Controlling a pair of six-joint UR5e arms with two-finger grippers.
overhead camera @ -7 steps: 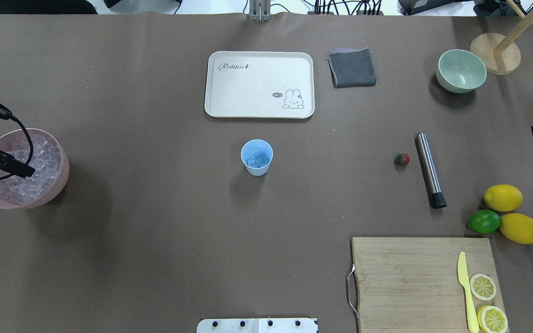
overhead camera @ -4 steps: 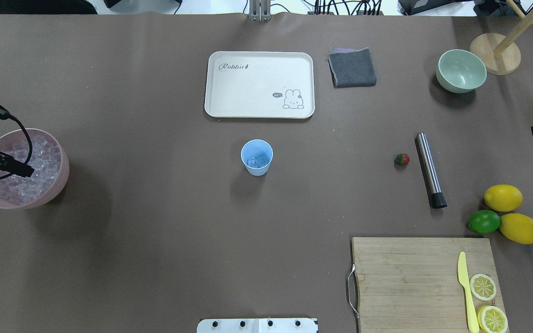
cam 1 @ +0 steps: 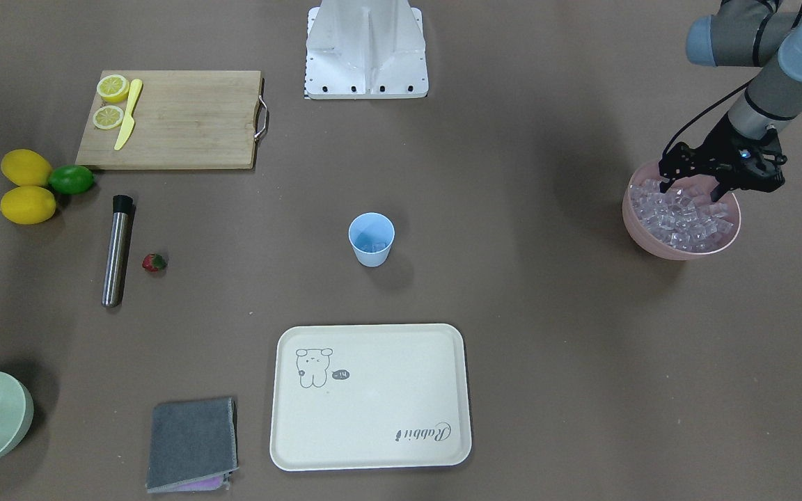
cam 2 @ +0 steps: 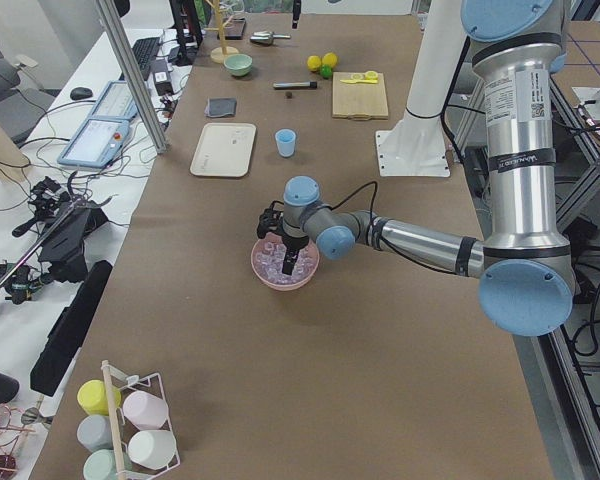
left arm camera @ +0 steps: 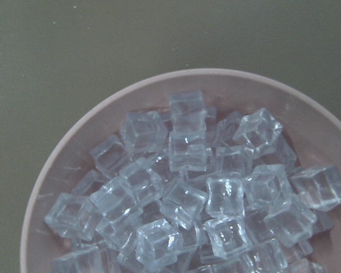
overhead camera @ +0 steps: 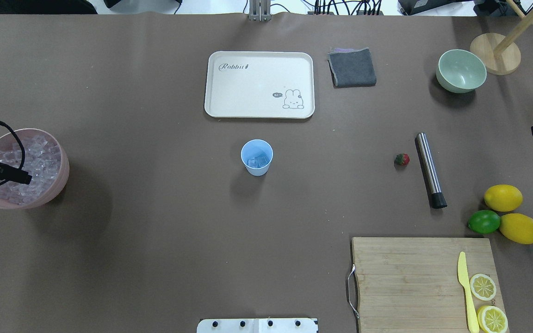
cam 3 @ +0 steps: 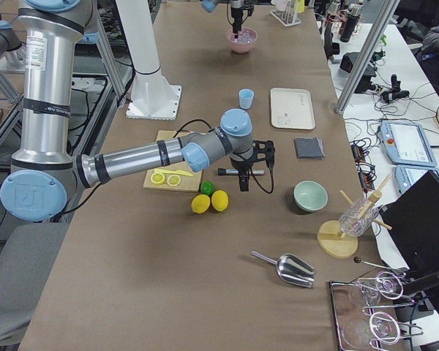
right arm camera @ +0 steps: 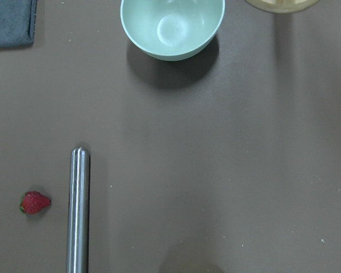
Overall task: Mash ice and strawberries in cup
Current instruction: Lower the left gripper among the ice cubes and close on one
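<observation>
Left gripper [cam 1: 693, 188], its two fingers spread apart, hangs low over the clear ice cubes [left arm camera: 188, 187] heaped in a pink bowl [cam 1: 676, 252] at the robot's left end of the brown table [overhead camera: 155, 231]. Mid-table, the light-blue cup [overhead camera: 257, 157] stands upright on the robot's side of a cream tray [overhead camera: 229, 88], a few ice cubes in its bottom. The small red strawberry [overhead camera: 401, 159] lies well to the cup's right, just beside a metal rod [overhead camera: 427, 162], and the right gripper [cam 3: 242, 186] hangs above the table near that rod, its fingers apart.
</observation>
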